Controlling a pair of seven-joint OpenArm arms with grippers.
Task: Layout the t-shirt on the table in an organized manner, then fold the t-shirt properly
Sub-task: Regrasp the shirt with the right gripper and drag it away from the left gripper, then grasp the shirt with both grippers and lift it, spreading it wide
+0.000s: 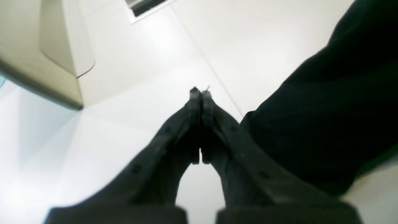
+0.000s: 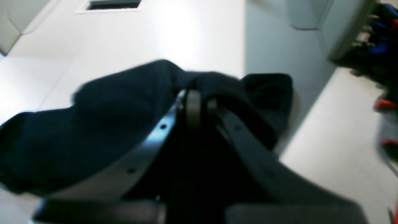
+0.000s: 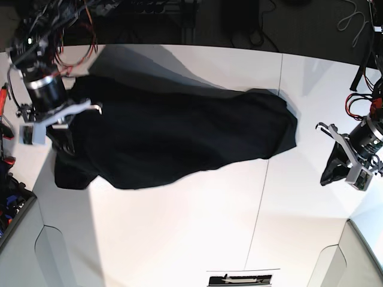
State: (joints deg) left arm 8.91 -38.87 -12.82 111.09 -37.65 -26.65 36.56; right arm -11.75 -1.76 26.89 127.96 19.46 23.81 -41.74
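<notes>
The black t-shirt (image 3: 179, 137) lies stretched in a rumpled band across the far half of the white table (image 3: 179, 233). My right gripper (image 3: 62, 133) is shut on the shirt's left end and holds that end bunched and raised. The right wrist view shows its fingertips (image 2: 193, 107) pinching the cloth (image 2: 108, 118). My left gripper (image 3: 330, 174) is shut and empty, over bare table beyond the shirt's other end. In the left wrist view its gripper (image 1: 200, 93) has closed tips beside the shirt (image 1: 326, 124), not touching it. The orange collar band is hidden.
A thin dark seam (image 3: 263, 179) crosses the table. A dark slot (image 3: 239, 279) sits in the near table edge and also shows in the left wrist view (image 1: 146, 6). Cables and red and blue parts (image 2: 382, 56) lie off the table's edge by the right arm.
</notes>
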